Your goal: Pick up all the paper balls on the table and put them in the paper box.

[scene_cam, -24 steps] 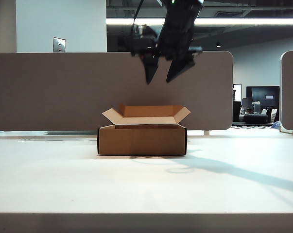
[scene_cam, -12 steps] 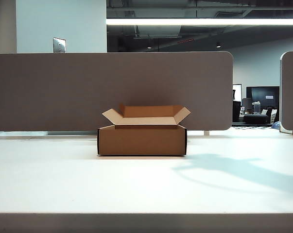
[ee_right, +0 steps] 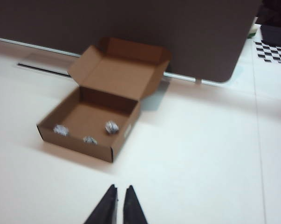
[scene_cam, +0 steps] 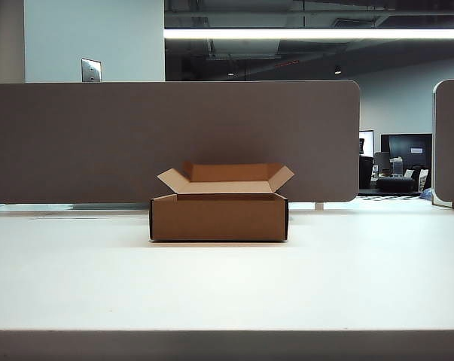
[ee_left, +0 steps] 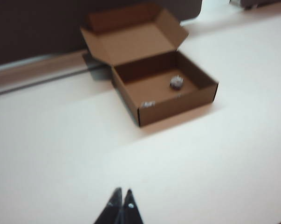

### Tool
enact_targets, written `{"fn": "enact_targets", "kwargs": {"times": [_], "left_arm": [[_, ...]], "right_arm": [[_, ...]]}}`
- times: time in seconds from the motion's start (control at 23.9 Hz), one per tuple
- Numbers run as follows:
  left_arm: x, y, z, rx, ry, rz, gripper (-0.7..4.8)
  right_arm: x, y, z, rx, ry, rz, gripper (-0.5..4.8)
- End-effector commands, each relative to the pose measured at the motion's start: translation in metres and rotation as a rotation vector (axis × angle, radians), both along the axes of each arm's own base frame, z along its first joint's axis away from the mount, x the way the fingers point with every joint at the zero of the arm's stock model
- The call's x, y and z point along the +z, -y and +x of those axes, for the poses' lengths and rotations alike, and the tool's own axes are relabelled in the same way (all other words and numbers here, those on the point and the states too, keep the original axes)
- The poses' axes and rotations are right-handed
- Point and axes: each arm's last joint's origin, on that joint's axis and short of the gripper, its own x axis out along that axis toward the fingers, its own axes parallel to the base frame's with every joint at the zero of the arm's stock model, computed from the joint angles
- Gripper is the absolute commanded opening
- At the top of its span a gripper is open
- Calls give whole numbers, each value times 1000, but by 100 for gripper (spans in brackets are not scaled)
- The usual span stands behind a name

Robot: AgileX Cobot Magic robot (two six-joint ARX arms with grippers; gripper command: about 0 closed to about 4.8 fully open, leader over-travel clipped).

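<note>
The paper box, before the partition panel, holds three paper balls; left gripper and right gripper are closed, empty.

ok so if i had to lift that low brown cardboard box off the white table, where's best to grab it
Pinch the low brown cardboard box by a bare side wall from above: its top is open and walls stand upright. Avoid the splayed flaps. Left gripper and right gripper both hang shut and apart from it.
</note>
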Motion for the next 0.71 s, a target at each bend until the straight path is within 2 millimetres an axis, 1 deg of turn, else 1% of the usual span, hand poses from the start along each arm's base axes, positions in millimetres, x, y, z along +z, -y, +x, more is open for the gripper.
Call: {"fn": "enact_targets", "kwargs": {"times": [0.04, 0.21, 0.29, 0.33, 0.38, 0.46, 0.5, 0.54, 0.59, 0.63, 0.71], "left_arm": [[-26, 4, 12, 7, -51, 15, -5], [-43, 7, 24, 50, -21, -27, -5], [-56, 9, 33, 55, 39, -47, -5], [-63, 10, 36, 55, 58, -54, -5], [-72, 12, 39, 46, 72, -62, -6], [-82, 14, 42, 22, 88, -74, -5], [-91, 15, 45, 3, 108, -88, -6], [-97, 16, 46, -5, 119, -97, -5], [-106, 16, 46, -13, 131, -116, -5], [-114, 16, 45, -7, 144, -152, -5], [-120, 15, 42, -7, 175, -169, -5]], "right_arm": [[-28, 8, -11, -41, -1, -24, 41], [-51, 12, -19, -21, 0, -16, 41], [-67, 13, -17, -100, 76, -3, 41], [-77, 13, -16, -123, 123, 22, 41], [-92, 12, -14, -110, 177, 61, 40], [-108, 10, -12, -97, 216, 89, 40], [-124, 8, -9, -100, 238, 102, 38], [-133, 7, -7, -100, 249, 108, 19], [-148, 6, -5, -96, 254, 100, -4], [-164, 5, -4, -73, 254, 79, -4], [-176, 5, -6, -55, 251, 68, -4]]}}
